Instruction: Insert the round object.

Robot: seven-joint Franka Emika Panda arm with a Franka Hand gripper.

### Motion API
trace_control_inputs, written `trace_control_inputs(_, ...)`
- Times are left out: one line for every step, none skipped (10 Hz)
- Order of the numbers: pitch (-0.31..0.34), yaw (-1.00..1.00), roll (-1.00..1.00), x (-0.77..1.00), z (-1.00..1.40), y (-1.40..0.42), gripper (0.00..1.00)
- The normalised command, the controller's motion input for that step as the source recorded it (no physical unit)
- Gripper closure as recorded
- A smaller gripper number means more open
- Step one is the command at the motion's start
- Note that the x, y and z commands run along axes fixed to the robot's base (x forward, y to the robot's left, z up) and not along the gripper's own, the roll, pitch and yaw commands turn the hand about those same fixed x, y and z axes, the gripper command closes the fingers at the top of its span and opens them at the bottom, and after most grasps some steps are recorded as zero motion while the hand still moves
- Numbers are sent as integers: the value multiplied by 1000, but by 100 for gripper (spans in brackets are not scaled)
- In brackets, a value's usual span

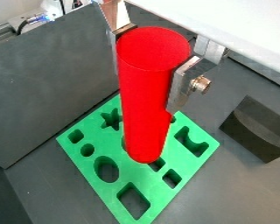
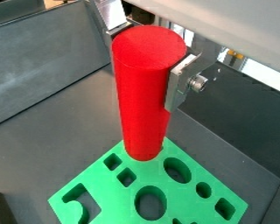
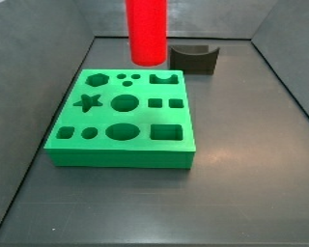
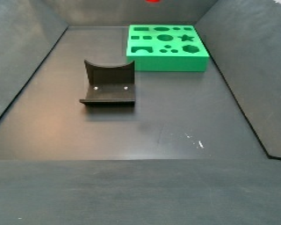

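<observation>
The round object, a long bright red cylinder [image 1: 145, 96], stands upright between my fingers in both wrist views [image 2: 143, 96]. My gripper [image 1: 150, 61] is shut on its upper part; one silver finger [image 1: 185, 83] presses its side, as the second wrist view also shows [image 2: 146, 57]. The cylinder hangs above the green block [image 1: 78, 140] with cut-out holes, and hides some of them. In a side view the cylinder [image 3: 146, 29] hovers over the block's far edge [image 3: 183, 154], with a round hole [image 3: 125, 101] nearer the middle. The gripper is out of frame in both side views.
A dark fixture with a curved notch [image 3: 193, 58] stands on the floor just past the block, also seen in a side view [image 4: 108, 85] and a wrist view [image 1: 265, 122]. Grey walls [image 3: 42, 58] enclose the floor. The green block shows far off [image 4: 167, 60].
</observation>
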Motion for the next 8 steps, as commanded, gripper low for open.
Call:
trace_control_inputs(-67,0,13,0,-371,0,100)
trace_control_inputs(-147,14,224,-126,-774,0,100)
trace_control_inputs(-143,0,177,-240,-857,0,100)
trace_control_inputs(-131,0,180,-266,-874,0,100)
trace_control_inputs(-129,0,184,-266,-869,0,100)
trace_control_inputs(-119,0,176,-174,-791,0,100)
trace_control_inputs(-71,0,183,-74,-660,0,100)
trace_control_inputs(-83,0,207,-111,-620,0,100)
